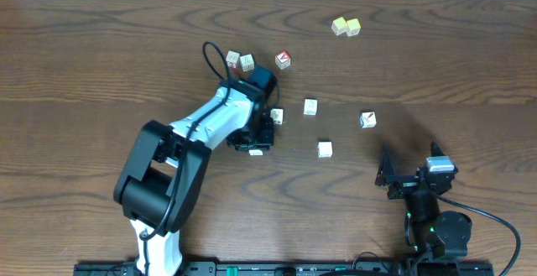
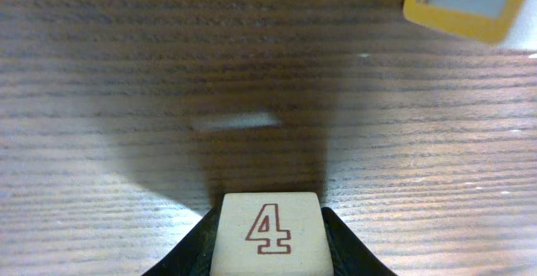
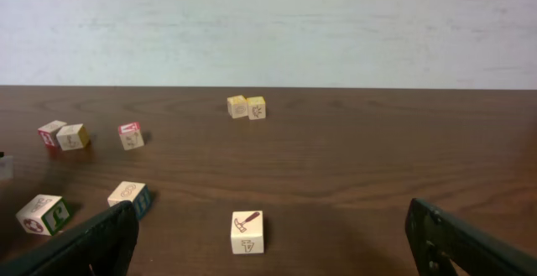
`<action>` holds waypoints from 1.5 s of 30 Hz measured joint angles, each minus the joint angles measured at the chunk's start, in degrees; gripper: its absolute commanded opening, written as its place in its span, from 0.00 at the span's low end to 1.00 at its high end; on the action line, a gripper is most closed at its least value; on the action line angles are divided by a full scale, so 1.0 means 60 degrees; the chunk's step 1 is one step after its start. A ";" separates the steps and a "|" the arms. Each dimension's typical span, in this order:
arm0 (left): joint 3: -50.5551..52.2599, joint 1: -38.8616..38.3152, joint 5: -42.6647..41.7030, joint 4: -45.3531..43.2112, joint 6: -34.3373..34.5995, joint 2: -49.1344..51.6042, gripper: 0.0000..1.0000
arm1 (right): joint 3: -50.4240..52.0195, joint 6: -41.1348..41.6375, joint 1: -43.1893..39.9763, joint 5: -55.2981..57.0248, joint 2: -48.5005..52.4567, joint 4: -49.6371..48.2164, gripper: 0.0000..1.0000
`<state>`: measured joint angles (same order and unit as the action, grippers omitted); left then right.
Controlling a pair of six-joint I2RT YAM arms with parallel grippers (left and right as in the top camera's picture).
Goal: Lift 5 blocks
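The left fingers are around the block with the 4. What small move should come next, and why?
Probably open the left fingers to let go of the block. In the left wrist view they sit against both sides of the block with the 4, so the grip looks set, and letting go is what remains.

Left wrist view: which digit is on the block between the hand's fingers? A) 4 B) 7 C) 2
A: the block sitting snug between the fingers of the left hand shows a red-outlined 4 on the face towards the camera.
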<state>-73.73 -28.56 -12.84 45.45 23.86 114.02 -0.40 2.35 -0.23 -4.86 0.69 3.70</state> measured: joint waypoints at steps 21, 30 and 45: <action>-0.0372 -0.0204 0.0769 0.0889 0.0346 -0.0426 0.64 | 0.0000 -0.0004 0.0000 0.0000 0.0000 0.0000 0.99; -0.0670 -0.0204 0.0699 0.0226 0.0375 -0.1723 0.65 | 0.0000 -0.0004 0.0000 0.0000 0.0000 -0.0004 0.99; -0.0685 -0.0466 0.0743 -0.2900 0.0452 -0.0590 0.64 | 0.0000 -0.0004 0.0000 0.0000 0.0000 0.0000 0.99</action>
<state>-77.84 -31.35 -8.38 28.05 26.57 110.48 -0.40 2.33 -0.23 -4.86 0.69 3.70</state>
